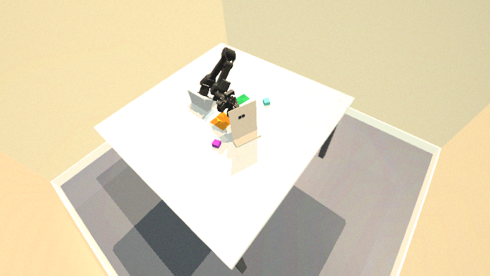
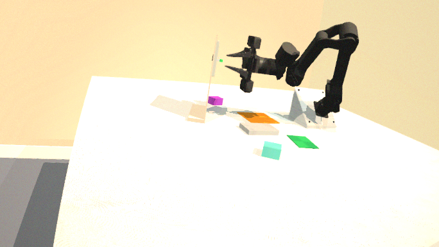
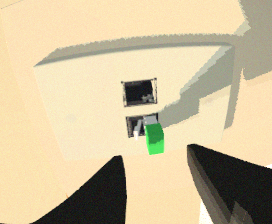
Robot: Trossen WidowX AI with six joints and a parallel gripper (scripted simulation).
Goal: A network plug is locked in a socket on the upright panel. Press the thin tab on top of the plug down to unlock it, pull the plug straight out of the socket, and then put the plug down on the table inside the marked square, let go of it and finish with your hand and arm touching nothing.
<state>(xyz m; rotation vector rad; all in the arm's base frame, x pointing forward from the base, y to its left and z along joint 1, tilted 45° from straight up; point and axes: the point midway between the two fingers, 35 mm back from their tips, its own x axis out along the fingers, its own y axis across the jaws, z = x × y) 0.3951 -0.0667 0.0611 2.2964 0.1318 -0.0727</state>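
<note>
The plug [image 2: 221, 60] [image 3: 155, 142], with a green end, sits in the lower socket of the wrist view, on the upright cream panel [image 1: 249, 128] [image 2: 209, 90]. A thin pale strip [image 3: 136, 131], apparently the tab, shows left of the plug in the wrist view. The other socket [image 3: 139, 91] is empty. My gripper [image 2: 226, 61] [image 3: 155, 159] is open and empty. Its fingertips are a short way out from the plug, one higher and one lower in the exterior view. An orange square [image 1: 217, 120] [image 2: 262, 119] and a green square [image 1: 242, 99] [image 2: 302, 142] lie on the table; which is the marked one, I cannot tell.
A flat grey block [image 2: 258, 129] lies beside the orange square. A teal cube [image 1: 266, 101] [image 2: 271, 151] is near the green square. A magenta block [image 1: 215, 143] [image 2: 215, 101] lies near the panel's foot. A grey-white bracket [image 1: 199, 102] stands by the arm's base.
</note>
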